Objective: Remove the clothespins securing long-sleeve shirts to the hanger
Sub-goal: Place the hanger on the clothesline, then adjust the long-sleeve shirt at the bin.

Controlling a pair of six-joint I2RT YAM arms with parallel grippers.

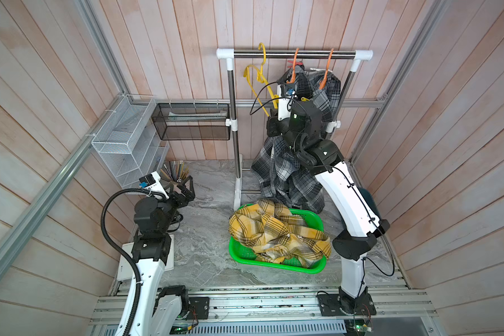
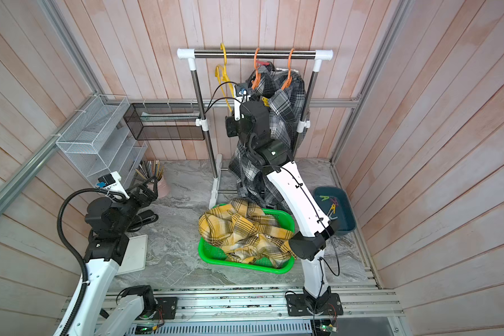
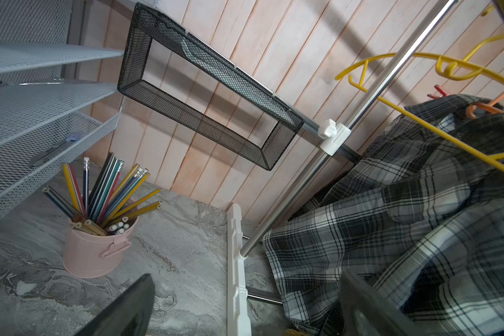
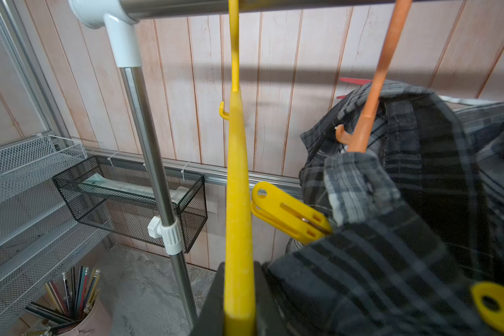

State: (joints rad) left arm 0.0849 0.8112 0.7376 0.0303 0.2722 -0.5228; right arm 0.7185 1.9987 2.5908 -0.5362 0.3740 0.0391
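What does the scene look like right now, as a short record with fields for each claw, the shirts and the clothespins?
right claw: shut on the empty yellow hanger, which hooks over the rail
left claw: open, held high above the table, holding nothing
yellow shirt: heaped in the green basket
grey shirts: on two orange hangers on the rail
pins on shirts: a yellow clothespin clipped to grey fabric; a red clothespin shows behind
blue bin: holds several loose clothespins
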